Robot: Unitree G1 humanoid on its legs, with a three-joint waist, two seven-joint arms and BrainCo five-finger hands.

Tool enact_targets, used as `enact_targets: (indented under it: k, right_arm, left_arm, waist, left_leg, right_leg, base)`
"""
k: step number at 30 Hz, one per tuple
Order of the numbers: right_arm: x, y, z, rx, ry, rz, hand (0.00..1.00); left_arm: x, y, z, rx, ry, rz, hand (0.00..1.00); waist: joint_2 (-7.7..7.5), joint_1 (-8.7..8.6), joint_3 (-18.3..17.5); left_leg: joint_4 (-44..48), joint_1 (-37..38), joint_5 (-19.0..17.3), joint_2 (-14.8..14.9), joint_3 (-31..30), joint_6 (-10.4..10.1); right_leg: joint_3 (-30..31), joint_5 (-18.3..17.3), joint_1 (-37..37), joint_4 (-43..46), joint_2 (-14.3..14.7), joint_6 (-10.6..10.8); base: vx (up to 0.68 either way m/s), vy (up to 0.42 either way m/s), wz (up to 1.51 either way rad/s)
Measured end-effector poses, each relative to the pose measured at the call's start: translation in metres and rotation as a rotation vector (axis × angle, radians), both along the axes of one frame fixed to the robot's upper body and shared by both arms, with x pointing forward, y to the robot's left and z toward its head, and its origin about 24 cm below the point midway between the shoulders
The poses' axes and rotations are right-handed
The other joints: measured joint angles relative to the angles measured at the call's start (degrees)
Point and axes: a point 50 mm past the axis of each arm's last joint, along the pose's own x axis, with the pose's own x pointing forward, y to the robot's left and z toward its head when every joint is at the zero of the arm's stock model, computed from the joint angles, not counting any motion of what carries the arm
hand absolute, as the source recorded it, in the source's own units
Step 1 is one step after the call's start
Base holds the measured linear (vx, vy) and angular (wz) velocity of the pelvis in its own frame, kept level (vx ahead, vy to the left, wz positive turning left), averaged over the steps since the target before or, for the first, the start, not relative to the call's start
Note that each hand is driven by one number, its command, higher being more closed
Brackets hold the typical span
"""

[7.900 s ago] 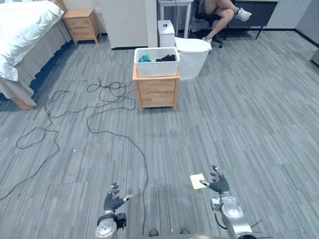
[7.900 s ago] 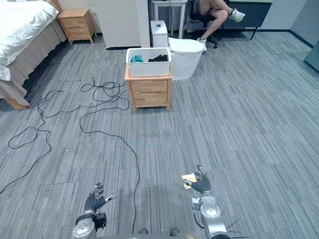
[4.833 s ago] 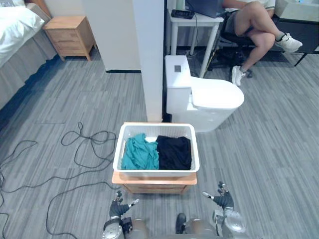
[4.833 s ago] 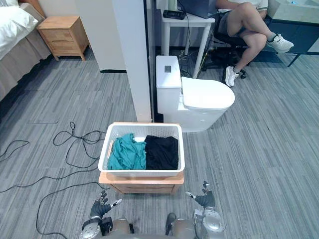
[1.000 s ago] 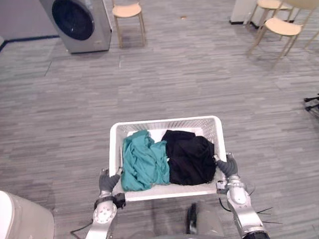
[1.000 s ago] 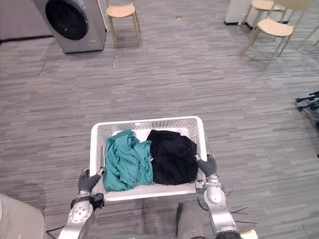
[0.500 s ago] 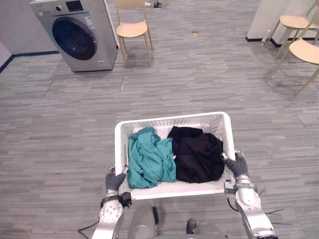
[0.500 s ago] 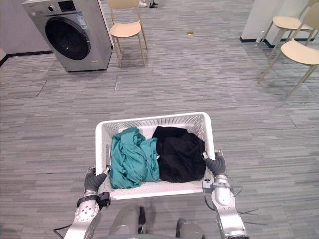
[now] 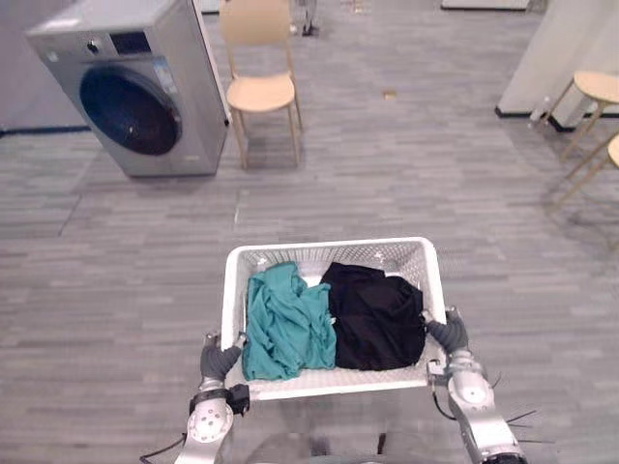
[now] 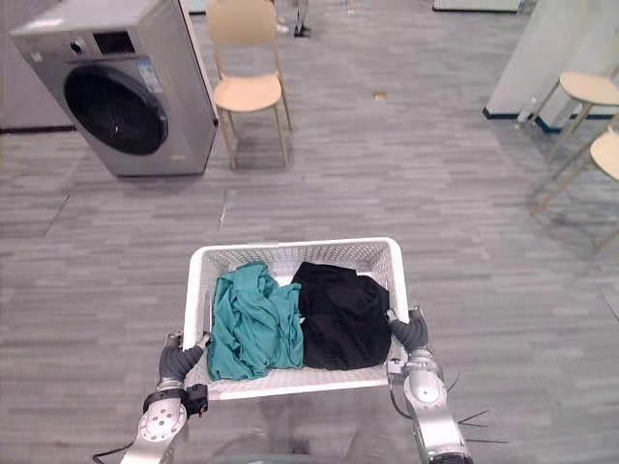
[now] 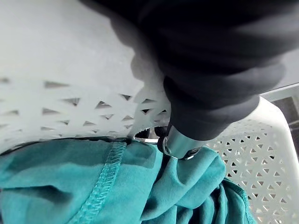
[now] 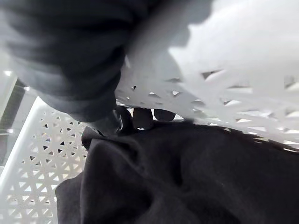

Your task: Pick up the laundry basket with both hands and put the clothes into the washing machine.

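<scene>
laundry basket [image 9: 329,244]: white, perforated; you have it up off the floor, carried between both hands in front of the robot.
left hand [image 9: 219,359]: on the basket's left end wall; in its wrist view a finger [image 11: 180,142] hooks over the rim onto the teal cloth, so it is curled round the wall.
right hand [image 9: 449,334]: on the right end wall; dark fingertips [image 12: 142,116] curl in under the rim against the black cloth.
teal garment [image 9: 285,333]: crumpled in the basket's left half.
black garment [image 9: 375,314]: in the right half, touching the teal one.
washing machine [image 9: 135,92]: ahead of you to the left, well apart from the basket; round dark door faces the robot.
chair [image 9: 261,82]: just right of the machine.
</scene>
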Motion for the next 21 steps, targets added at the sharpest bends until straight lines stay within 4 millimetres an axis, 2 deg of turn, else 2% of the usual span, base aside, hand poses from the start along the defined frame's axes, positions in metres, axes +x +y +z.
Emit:
enact_targets:
  k: [1,2,3,4,5,6,7,8,9,10,11,12,13,14,15,16,17,18,19,20,21]
  right_arm:
    - [-0.003,0.0,-0.001,0.003,0.006,-0.005,1.0]
    - [-0.005,0.0,-0.002,0.002,0.012,-0.008,1.0]
    - [-0.012,0.0,-0.006,0.002,0.036,-0.01,1.0]
    - [-0.02,-0.005,-0.011,-0.007,0.069,-0.027,1.0]
    - [-0.021,-0.008,-0.012,-0.016,0.077,-0.027,1.0]
    - [-0.019,-0.012,-0.009,-0.036,0.07,-0.023,1.0]
    - [-0.013,-0.012,-0.004,-0.042,0.053,-0.013,1.0]
    - [-0.011,-0.011,-0.003,-0.043,0.048,-0.009,1.0]
    - [-0.012,-0.01,-0.003,-0.038,0.047,-0.014,1.0]
    - [-0.012,-0.009,0.0,-0.035,0.034,-0.02,1.0]
    - [-0.012,-0.008,0.002,-0.036,0.025,-0.022,1.0]
    - [-0.01,-0.007,0.006,-0.037,0.007,-0.019,1.0]
    - [-0.01,-0.007,0.008,-0.039,-0.001,-0.017,1.0]
    - [-0.007,-0.008,0.011,-0.044,-0.019,-0.014,1.0]
    - [-0.003,-0.009,0.014,-0.052,-0.032,-0.007,1.0]
    - [-0.001,-0.009,0.015,-0.055,-0.034,-0.005,1.0]
    - [-0.001,-0.01,0.013,-0.059,-0.028,-0.004,1.0]
    - [-0.003,-0.008,0.005,-0.046,0.005,-0.009,1.0]
    - [-0.003,-0.008,0.002,-0.043,0.019,-0.012,1.0]
    - [-0.004,-0.009,0.001,-0.046,0.023,-0.014,1.0]
    - [-0.002,-0.01,0.001,-0.048,0.025,-0.015,1.0]
  left_arm:
    - [0.0,0.0,-0.002,0.004,0.007,-0.004,1.0]
    - [-0.002,0.0,-0.003,0.009,0.016,-0.007,1.0]
    - [-0.007,0.0,-0.007,0.025,0.038,-0.016,1.0]
    - [-0.011,-0.006,-0.014,0.021,0.067,-0.028,1.0]
    - [-0.012,-0.008,-0.016,0.015,0.074,-0.028,1.0]
    - [-0.012,-0.013,-0.017,-0.007,0.075,-0.021,1.0]
    - [-0.012,-0.013,-0.017,-0.014,0.075,-0.009,1.0]
    - [-0.012,-0.013,-0.018,-0.017,0.079,-0.006,1.0]
    - [-0.012,-0.013,-0.017,-0.016,0.077,-0.007,1.0]
    - [-0.012,-0.011,-0.017,-0.011,0.078,-0.006,1.0]
    - [-0.013,-0.011,-0.017,-0.009,0.077,-0.007,1.0]
    - [-0.013,-0.01,-0.017,-0.009,0.071,-0.007,1.0]
    - [-0.013,-0.01,-0.016,-0.01,0.068,-0.007,1.0]
    - [-0.012,-0.01,-0.014,-0.01,0.057,-0.009,1.0]
    - [-0.011,-0.011,-0.012,-0.011,0.047,-0.01,1.0]
    - [-0.011,-0.011,-0.011,-0.012,0.043,-0.01,1.0]
    - [-0.012,-0.011,-0.01,-0.014,0.037,-0.009,1.0]
    - [-0.015,-0.009,-0.01,-0.008,0.045,-0.004,1.0]
    - [-0.015,-0.008,-0.01,-0.005,0.046,0.0,1.0]
    - [-0.013,-0.01,-0.009,-0.013,0.036,-0.001,1.0]
    - [-0.012,-0.012,-0.009,-0.016,0.039,0.0,1.0]
  waist:
    - [-1.01,-0.73,0.0]
    - [-1.54,-0.76,-0.2]
    - [-2.54,-0.96,-0.9]
    - [-0.84,-1.13,-2.3]
    - [0.54,-1.18,-2.7]
    - [4.21,-0.76,-2.9]
    - [5.26,-0.24,-2.4]
    - [5.56,0.55,-2.0]
    - [5.55,0.95,-1.3]
    - [4.52,1.93,-0.4]
    - [3.99,2.44,0.2]
    - [2.54,3.01,0.7]
    - [2.16,3.32,0.5]
    - [1.54,4.13,0.2]
    - [1.36,4.26,0.3]
    - [1.48,4.28,0.4]
    - [2.44,4.68,0.1]
    - [1.91,5.71,-0.3]
    - [0.51,5.53,-0.9]
    - [-0.05,4.49,-1.6]
    - [-0.47,4.33,-1.6]
  left_leg:
    - [-0.7,2.3,-0.7,-0.5,-0.4,-1.1]
    - [-0.8,4.1,-1.6,-0.7,-0.9,-2.5]
    - [1.0,7.2,-3.4,-0.9,-2.6,-4.1]
    - [6.7,7.1,-4.0,1.0,-3.6,-4.9]
    - [11.8,5.4,-3.9,2.3,-3.7,-5.0]
    - [25.9,-0.7,-1.3,5.9,-2.8,-8.1]
    - [40.6,-7.6,10.9,8.0,-1.5,-10.8]
    - [47.8,-10.6,16.0,9.8,-1.0,-11.9]
    - [60.3,-16.0,13.9,14.0,1.3,-10.1]
    - [66.4,-19.8,10.9,15.8,3.6,-6.3]
    - [66.8,-21.6,9.5,15.7,4.3,-5.0]
    - [64.0,-25.4,6.2,15.3,5.6,-3.6]
    - [61.0,-27.9,4.6,14.8,6.1,-3.5]
    - [51.7,-32.3,3.1,12.7,6.3,-3.4]
    - [38.5,-35.1,3.4,10.1,5.6,-3.8]
    - [30.6,-35.8,4.5,9.0,4.7,-5.5]
    - [14.3,-35.2,8.6,8.6,2.9,-9.2]
    - [13.6,-33.4,14.4,7.4,5.3,-4.8]
    - [14.9,-33.7,13.2,6.0,5.7,-3.7]
    - [20.3,-35.9,10.6,5.3,6.7,1.3]
    - [24.5,-37.1,9.1,5.1,8.1,2.8]
  right_leg:
    - [1.1,4.2,0.1,-10.6,0.3,1.3]
    - [1.8,6.3,-0.2,-14.4,0.3,1.3]
    - [3.6,10.5,-1.0,-14.4,0.8,-2.4]
    - [4.0,17.5,-1.1,-9.5,1.9,-5.1]
    - [3.4,17.5,-1.3,-7.0,2.7,-5.1]
    - [1.4,12.8,-0.8,-3.7,4.9,-5.7]
    - [1.1,9.2,1.0,-1.6,6.5,-6.5]
    - [1.0,7.4,3.1,-1.6,7.2,-6.8]
    - [0.8,4.8,8.1,-2.7,8.7,-7.7]
    - [1.1,2.2,14.0,-4.2,9.0,-7.7]
    - [1.6,0.7,17.1,-5.5,8.8,-8.0]
    - [2.8,-0.5,22.2,-8.7,8.3,-7.6]
    - [3.0,-0.7,23.9,-10.7,7.8,-7.3]
    - [4.0,-1.4,26.7,-13.4,6.6,-6.2]
    - [5.0,-2.3,29.4,-15.7,5.1,-4.9]
    - [5.3,-2.8,30.3,-16.7,4.4,-4.2]
    - [6.5,-4.0,33.2,-19.2,4.2,-2.3]
    - [8.9,-5.2,36.8,-21.5,3.0,-1.4]
    - [9.5,-5.1,37.8,-22.1,1.5,-1.2]
    - [10.5,-4.3,38.1,-21.6,0.3,0.2]
    - [11.2,-4.6,37.0,-17.1,-0.8,0.7]
  base:
    - [0.69,-0.1,0.77]
    - [0.76,-0.153,0.59]
    - [0.81,-0.18,0.59]
    - [0.85,-0.193,0.52]
    - [0.83,-0.183,0.31]
    - [0.79,-0.169,0.0]
    - [0.77,-0.154,-0.1]
    - [0.73,-0.132,-0.09]
    - [0.7,-0.114,-0.01]
    - [0.68,-0.103,0.06]
    - [0.66,-0.076,-0.02]
    - [0.61,-0.032,-0.07]
    - [0.69,0.026,-0.18]
    - [0.69,0.113,-0.26]
    - [0.57,0.15,-0.29]
    - [0.58,0.212,-0.38]
    - [0.62,0.258,-0.49]
    - [0.66,0.28,-0.43]
    - [0.74,0.281,-0.11]
    - [0.72,0.3,0.2]
    - [0.7,0.289,0.15]
